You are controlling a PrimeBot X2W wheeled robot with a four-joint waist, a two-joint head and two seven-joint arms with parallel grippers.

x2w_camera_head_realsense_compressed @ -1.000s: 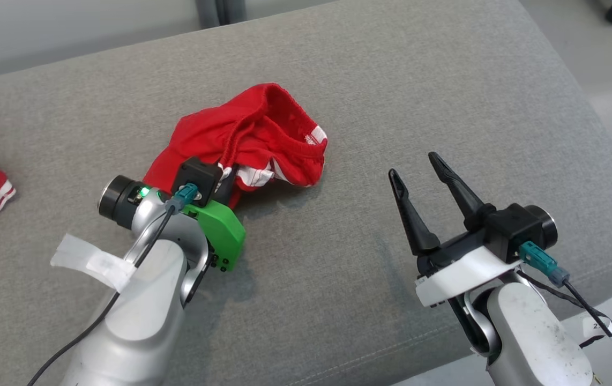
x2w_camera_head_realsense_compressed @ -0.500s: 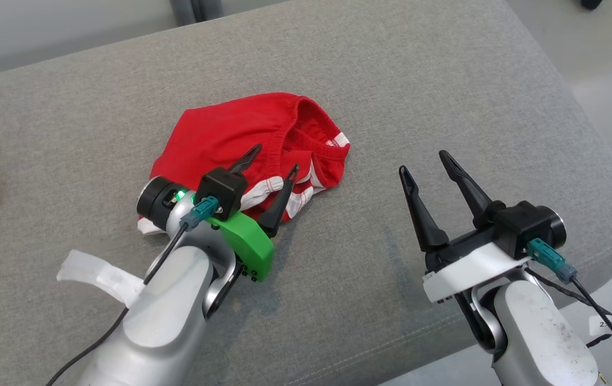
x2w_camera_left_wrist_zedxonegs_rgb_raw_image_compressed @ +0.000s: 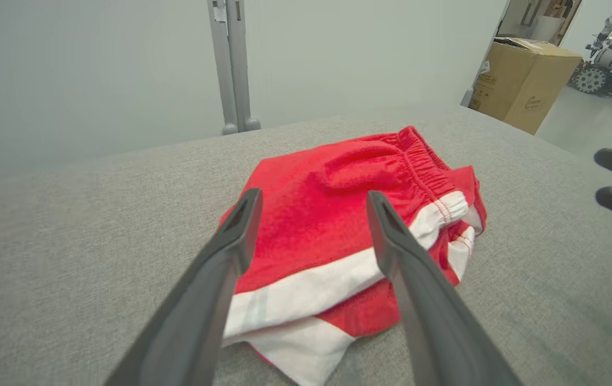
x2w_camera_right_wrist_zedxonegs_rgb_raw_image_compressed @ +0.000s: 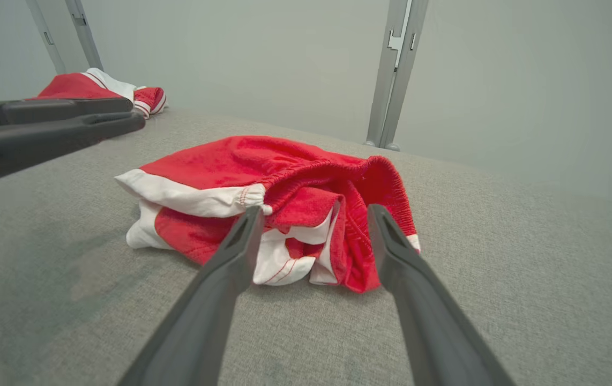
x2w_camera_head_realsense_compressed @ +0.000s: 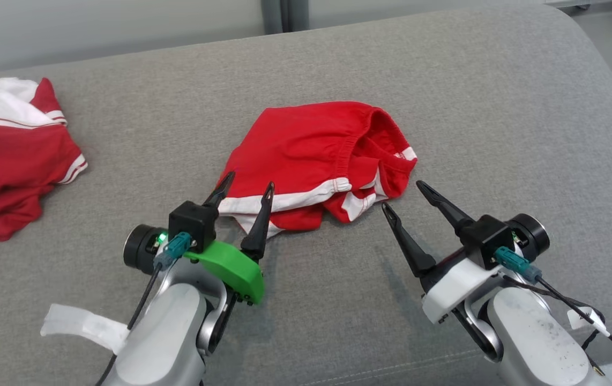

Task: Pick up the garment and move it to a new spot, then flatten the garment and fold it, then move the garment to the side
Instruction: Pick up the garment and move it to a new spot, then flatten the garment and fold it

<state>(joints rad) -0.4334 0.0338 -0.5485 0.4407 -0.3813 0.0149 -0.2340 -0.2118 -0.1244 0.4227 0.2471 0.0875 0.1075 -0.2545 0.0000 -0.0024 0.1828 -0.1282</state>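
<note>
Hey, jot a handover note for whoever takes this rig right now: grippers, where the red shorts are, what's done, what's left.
Left gripper: open, empty, tips over the shorts' near edge.
Right gripper: open, empty, just short of their right end.
Red shorts: bunched on the middle of the grey cushion; another red-and-white garment lies far left.
Done: shorts set down, free of both grippers.
Left: flatten, fold, move aside.

A robotics lab: plain grey partition panels (x2w_camera_left_wrist_zedxonegs_rgb_raw_image_compressed: 97, 69) joined by metal posts (x2w_camera_left_wrist_zedxonegs_rgb_raw_image_compressed: 233, 64), a cardboard box (x2w_camera_left_wrist_zedxonegs_rgb_raw_image_compressed: 525, 80) and a wheeled robot (x2w_camera_left_wrist_zedxonegs_rgb_raw_image_compressed: 606, 59) beyond a grey upholstered cushion (x2w_camera_head_realsense_compressed: 499, 80).
</note>
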